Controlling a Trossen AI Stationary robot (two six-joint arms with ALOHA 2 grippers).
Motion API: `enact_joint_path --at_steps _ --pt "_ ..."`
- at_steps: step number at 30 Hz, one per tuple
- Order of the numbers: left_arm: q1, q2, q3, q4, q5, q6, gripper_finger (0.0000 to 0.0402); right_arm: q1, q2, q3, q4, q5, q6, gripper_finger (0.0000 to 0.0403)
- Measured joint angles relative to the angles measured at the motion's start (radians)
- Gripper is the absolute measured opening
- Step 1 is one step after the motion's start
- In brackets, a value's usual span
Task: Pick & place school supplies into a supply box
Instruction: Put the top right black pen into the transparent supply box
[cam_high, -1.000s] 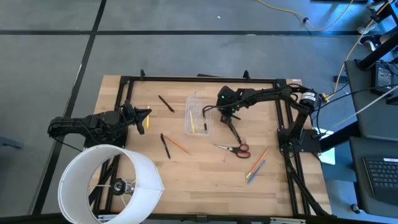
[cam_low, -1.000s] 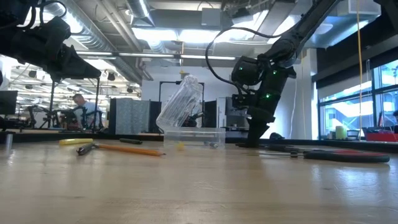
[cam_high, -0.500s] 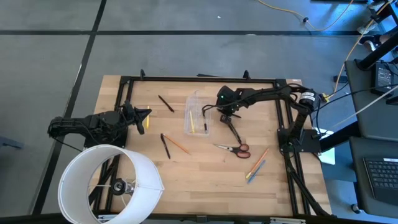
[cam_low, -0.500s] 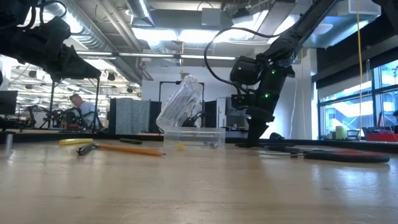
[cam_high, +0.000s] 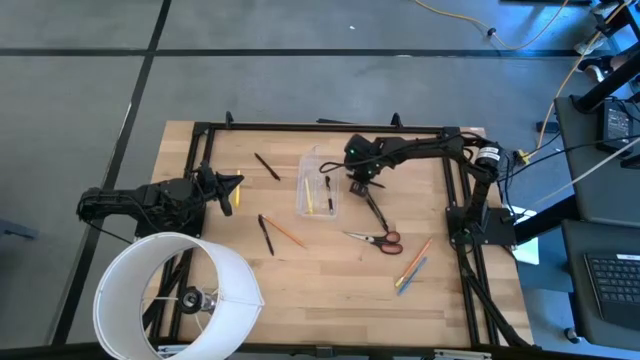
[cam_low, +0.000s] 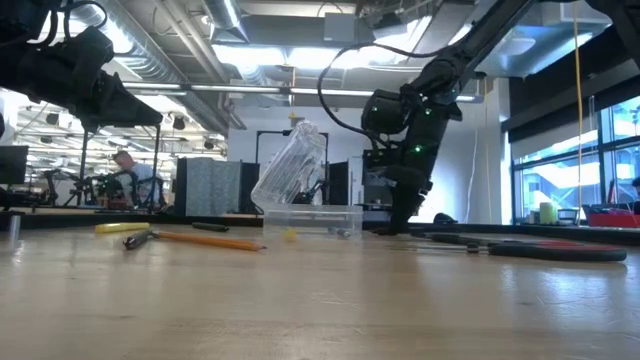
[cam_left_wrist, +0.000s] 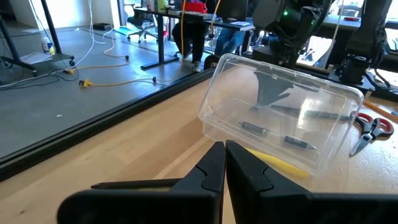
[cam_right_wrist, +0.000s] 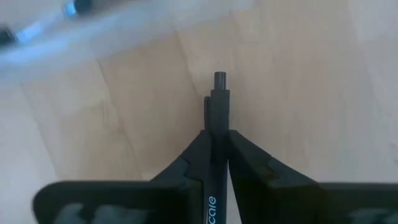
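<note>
1. The supply box (cam_high: 318, 184) is sitting just beside the right gripper (cam_high: 361, 184), on the side toward the left arm. Its clear lid (cam_low: 291, 165) is standing tilted open, so nothing is blocking the way in.
2. The box is already holding a couple of things – a pen with dark ends (cam_left_wrist: 254, 127) and something yellow on its floor, as the left wrist view is showing – so I am judging the task partly done.
3. The right gripper is clenching a black pen (cam_right_wrist: 217, 102), with its fingers (cam_right_wrist: 186, 163) pinching the barrel and the pen's tip sticking out ahead of them. The pen is trailing from the gripper toward the scissors, and I cannot tell whether it is clear of the table (cam_high: 440, 300).
4. The scissors (cam_high: 378, 239) with red handles are lying open on the wood near the right gripper, on the side away from the box.
5. An orange pencil (cam_high: 417, 249) and a blue pen (cam_high: 410, 274) are lying farther out past the scissors, well apart from the box.
6. On the far side of the box from the right gripper, a black pen (cam_high: 267, 166), another black pen (cam_high: 266, 236) and an orange pencil (cam_high: 289, 234) are waiting – none are in the box yet.
7. The left gripper (cam_high: 238, 180) is hanging clenched and empty near the table's edge, with a yellow pencil (cam_high: 226, 198) lying just beside it.
8. Judging by the count outside, more than half is left.
</note>
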Motion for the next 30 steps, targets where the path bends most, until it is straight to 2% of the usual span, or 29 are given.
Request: enact_joint_path --at_steps 16,20,30 --pt "0.000 0.000 0.000 0.000 0.000 -0.001 0.0007 0.000 -0.003 0.022 -0.027 -0.007 0.030 0.0044" --pt "0.000 0.000 0.000 0.000 0.000 -0.001 0.0007 0.000 -0.005 0.023 -0.039 -0.040 0.039 0.0044" --pt "0.000 0.000 0.000 0.000 0.001 -0.002 0.0007 0.007 -0.115 0.024 -0.047 -0.059 0.146 0.0045"
